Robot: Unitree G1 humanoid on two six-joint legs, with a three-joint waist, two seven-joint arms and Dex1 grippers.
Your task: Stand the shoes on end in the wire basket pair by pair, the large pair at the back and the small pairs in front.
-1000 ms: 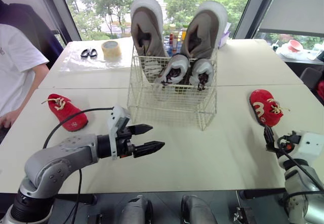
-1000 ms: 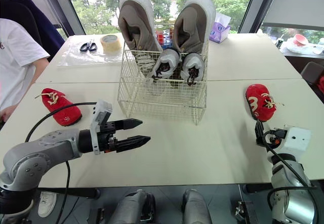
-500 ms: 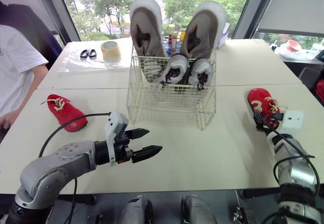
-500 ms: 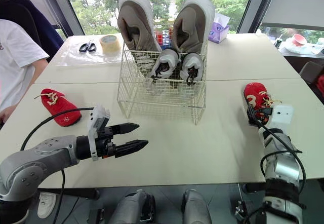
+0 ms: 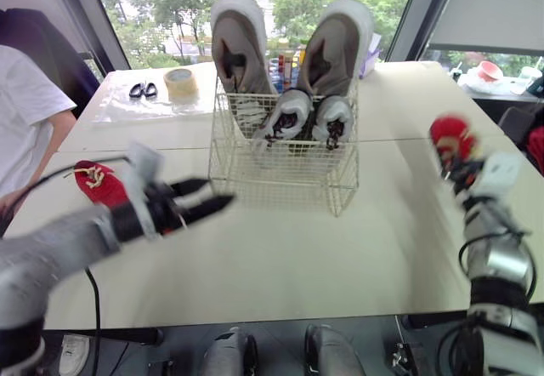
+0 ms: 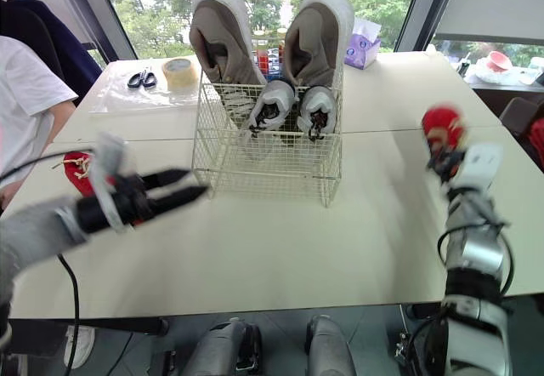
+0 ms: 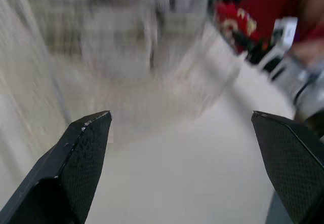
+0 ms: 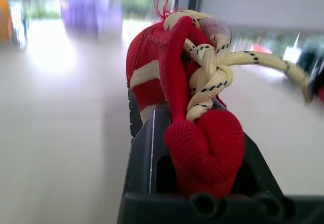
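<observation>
Right wrist view: right end effector (image 8: 195,133) clamps red shoe (image 8: 152,72), apparently above white table (image 8: 61,133).

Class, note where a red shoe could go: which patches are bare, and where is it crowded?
Bare: front of the wire basket, before the grey shoes; the table between basket and near edge. Crowded: the basket's back, with the large pair.

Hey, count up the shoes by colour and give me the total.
Large brown shoes: 2
Small grey shoes: 2
Red shoes: 2
Total: 6 shoes
</observation>
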